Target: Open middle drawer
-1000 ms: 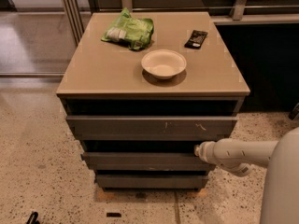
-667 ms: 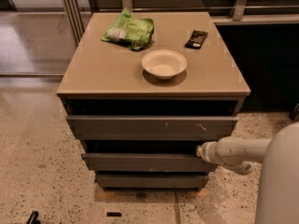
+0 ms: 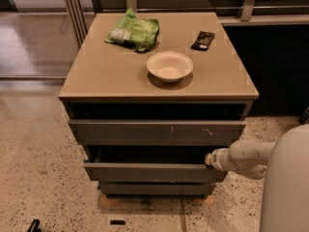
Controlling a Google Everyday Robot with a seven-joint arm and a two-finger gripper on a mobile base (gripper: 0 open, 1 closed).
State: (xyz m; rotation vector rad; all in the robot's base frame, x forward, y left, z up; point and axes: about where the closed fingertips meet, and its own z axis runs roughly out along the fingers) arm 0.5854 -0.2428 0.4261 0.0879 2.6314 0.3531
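The middle drawer (image 3: 154, 172) is a plain dark grey front, pulled a little way out of the cabinet, with a dark gap above it. Its inside is in shadow. My gripper (image 3: 208, 158) is at the right end of the drawer's top edge, at the tip of my white arm (image 3: 244, 157), which reaches in from the right. The tip sits against the drawer front and is partly hidden behind it.
The top drawer (image 3: 157, 129) has pale scratch marks, and the lowest drawer (image 3: 154, 188) sits just above the floor. On the tan cabinet top (image 3: 96, 76) are a white bowl (image 3: 169, 65), a green bag (image 3: 133, 30) and a black packet (image 3: 203, 40). Speckled floor lies to the left.
The middle drawer front has come out slightly further toward the camera. My arm tip has shifted a little right and down with it.
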